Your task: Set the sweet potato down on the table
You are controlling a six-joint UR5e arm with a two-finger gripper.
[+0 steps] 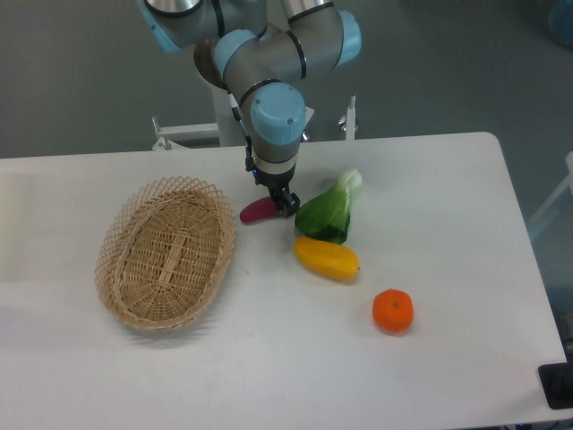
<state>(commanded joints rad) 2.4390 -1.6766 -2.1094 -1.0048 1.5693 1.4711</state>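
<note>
- The pincer [285, 204] points straight down at the bench [448, 179], low over its middle, just right of the basket [166, 253].
- The sweet potato [258, 210] lies on the bench or just above it, its right end at the pincer tips; its left end pokes out toward the basket rim.
- Whether the fingers are clamped on the potato or merely beside it cannot be told; the wrist hides the gap.
- A leafy green [329, 210] lies just right of the pincer.
- A yellow vegetable [327, 257] sits below the green, touching or nearly so.
- 1 orange [393, 310] rests apart, nearer the front right.
- The basket is oval, woven, with nothing in it.
</note>
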